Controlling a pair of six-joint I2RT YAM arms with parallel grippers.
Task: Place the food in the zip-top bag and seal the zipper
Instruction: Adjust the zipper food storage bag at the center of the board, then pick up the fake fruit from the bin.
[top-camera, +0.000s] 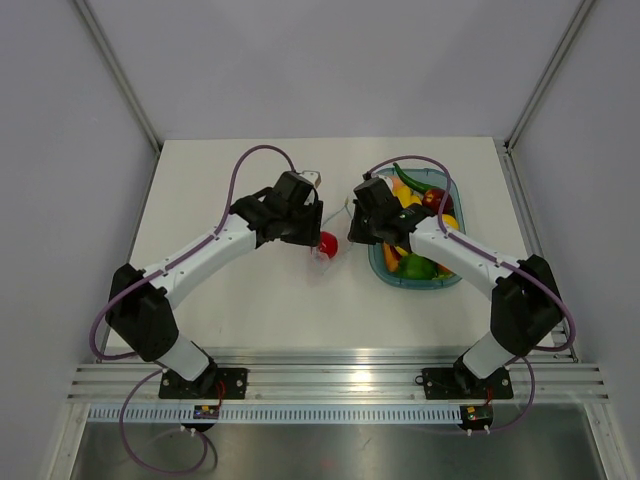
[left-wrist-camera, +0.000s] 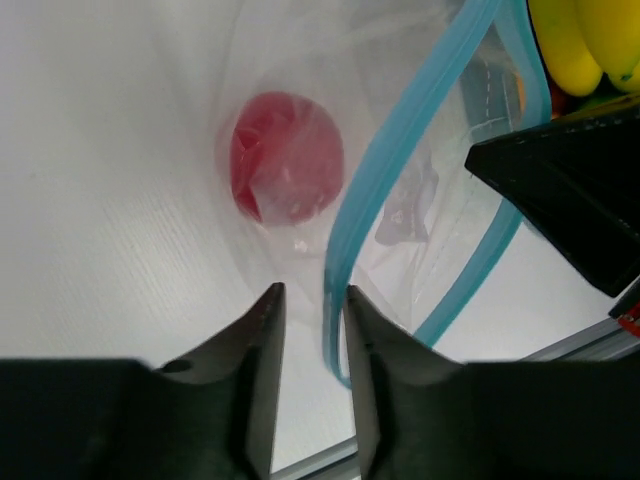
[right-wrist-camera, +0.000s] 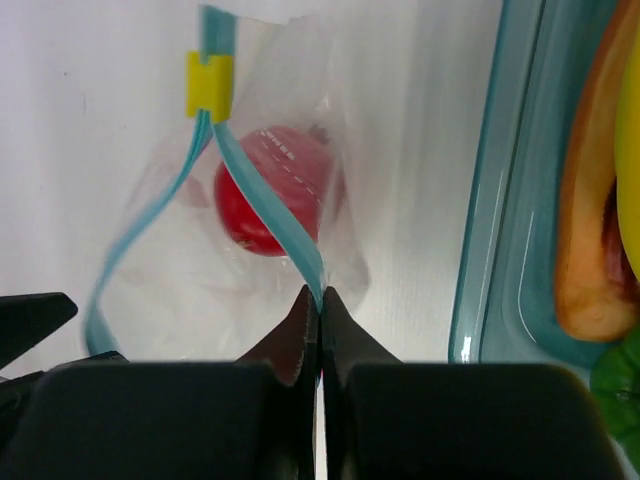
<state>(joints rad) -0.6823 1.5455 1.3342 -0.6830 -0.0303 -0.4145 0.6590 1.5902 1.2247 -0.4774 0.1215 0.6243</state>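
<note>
Yellow bananas (top-camera: 405, 195) and a green pepper (top-camera: 415, 266) are being held in a blue-tinted tray (right-wrist-camera: 497, 200) on the white table (top-camera: 220, 190).

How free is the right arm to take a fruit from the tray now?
Probably not yet: the right claw is shut on the zipper, holding the bag open. The tray itself lies close beside it.
</note>
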